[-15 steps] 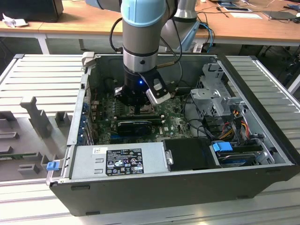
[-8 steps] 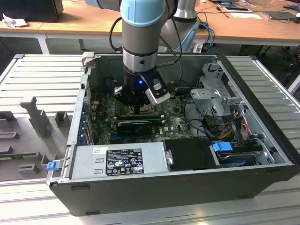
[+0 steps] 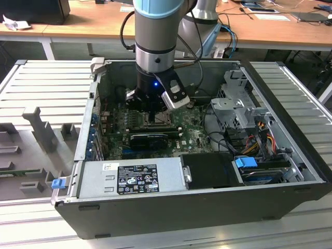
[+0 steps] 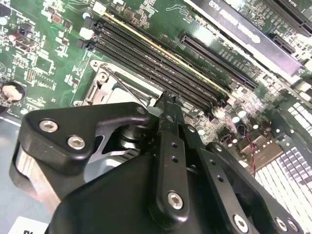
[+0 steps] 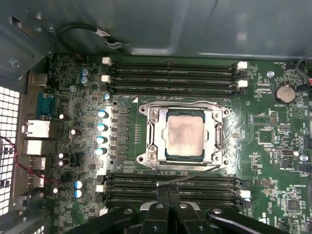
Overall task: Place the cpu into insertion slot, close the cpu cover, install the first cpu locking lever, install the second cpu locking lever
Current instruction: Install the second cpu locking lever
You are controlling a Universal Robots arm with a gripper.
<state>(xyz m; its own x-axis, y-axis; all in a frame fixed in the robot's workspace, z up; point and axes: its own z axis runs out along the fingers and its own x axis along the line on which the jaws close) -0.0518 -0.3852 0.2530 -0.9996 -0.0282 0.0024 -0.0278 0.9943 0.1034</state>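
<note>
— Wooden tables point(image 3: 93, 23) stood behind an open computer case point(image 3: 207, 207) lying on a ribbed grey surface. Where was the arm?

— Reaching down into the case, gripper point(image 5: 168, 191) low over the green board point(image 5: 273, 146), fingers point(image 5: 161, 195) pressed together, holding nothing.

— And the cpu point(image 5: 184, 134)?

— Seated in the slot point(image 5: 151, 134), silver top showing. The cover point(image 5: 207, 117) lay shut around it, framing the chip.

— The levers?

— One thin wire lever point(image 5: 195, 175) ran from the socket's corner to the fingertips, between the socket and the memory slots point(image 5: 170, 187).
</note>
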